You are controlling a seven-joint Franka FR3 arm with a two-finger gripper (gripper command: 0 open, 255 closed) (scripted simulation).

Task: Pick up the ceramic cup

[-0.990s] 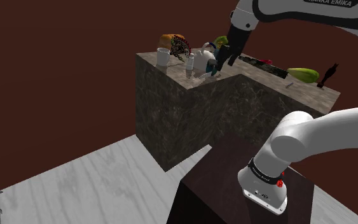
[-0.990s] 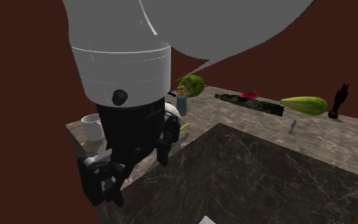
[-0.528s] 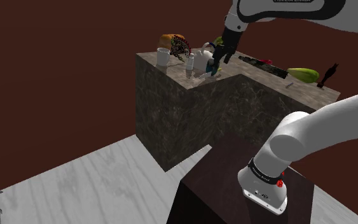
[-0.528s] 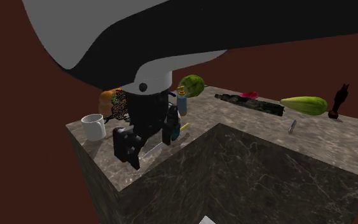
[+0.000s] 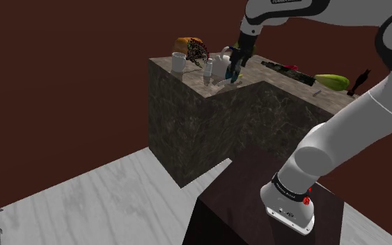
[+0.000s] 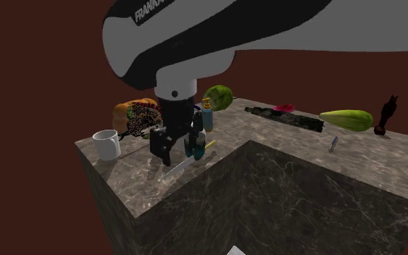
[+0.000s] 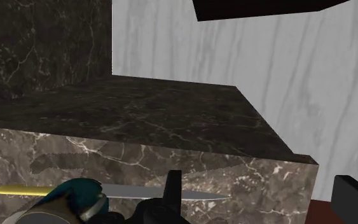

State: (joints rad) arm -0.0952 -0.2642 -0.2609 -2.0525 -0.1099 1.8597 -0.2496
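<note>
Approach step: your gripper point(image 6: 175, 153) hangs over the knife point(image 6: 178, 167), jaws apart and empty. The cup point(image 6: 106, 143) stands upright at a corner of the counter point(image 6: 133, 177), well apart toward the second exterior view's left. Go there, then descend around it.

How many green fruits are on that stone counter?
2. A round green fruit sits behind the bottle; a long green fruit lies near the black figurine. The arm may hide more.
</note>
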